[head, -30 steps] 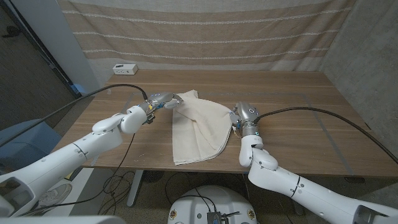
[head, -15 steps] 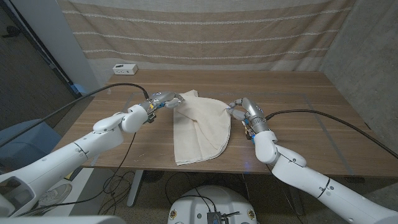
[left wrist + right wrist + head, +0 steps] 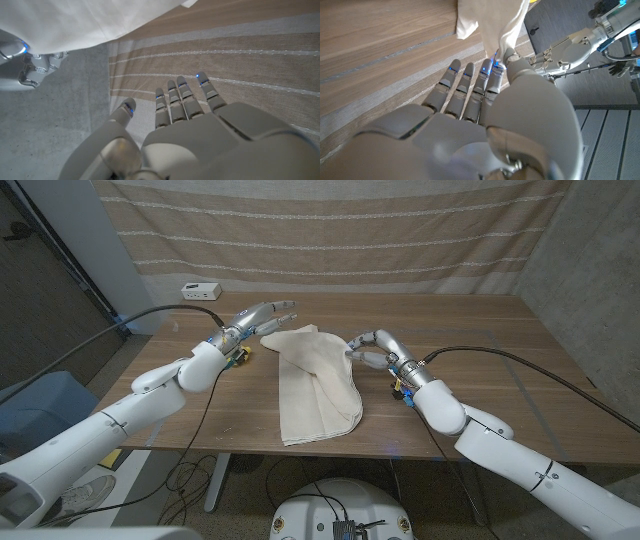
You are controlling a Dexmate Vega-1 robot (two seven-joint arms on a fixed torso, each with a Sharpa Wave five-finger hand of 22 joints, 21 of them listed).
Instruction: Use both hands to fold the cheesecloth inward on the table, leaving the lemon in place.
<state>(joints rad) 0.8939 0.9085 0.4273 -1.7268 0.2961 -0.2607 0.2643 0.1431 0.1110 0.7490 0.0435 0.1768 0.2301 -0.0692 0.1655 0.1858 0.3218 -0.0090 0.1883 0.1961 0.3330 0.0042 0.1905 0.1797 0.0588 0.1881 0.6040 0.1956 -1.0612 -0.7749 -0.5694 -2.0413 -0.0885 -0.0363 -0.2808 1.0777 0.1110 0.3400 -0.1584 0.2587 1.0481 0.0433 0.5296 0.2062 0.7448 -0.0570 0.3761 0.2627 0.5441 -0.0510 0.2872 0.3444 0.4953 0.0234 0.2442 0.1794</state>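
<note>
The left hand (image 3: 258, 317) is hovering spread at ten o'clock of the cheesecloth (image 3: 315, 385), holding nothing. The right hand (image 3: 372, 347) is pinching its three o'clock edge.

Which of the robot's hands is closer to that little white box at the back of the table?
The left hand. It is raised, fingers spread, a short way from the white box; the right hand pinches the cheesecloth much farther over.

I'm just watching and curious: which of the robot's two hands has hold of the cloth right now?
The right hand pinches the edge of the cheesecloth on its own side. The left hand hovers above the cloth's far corner, fingers spread, holding nothing.
</note>
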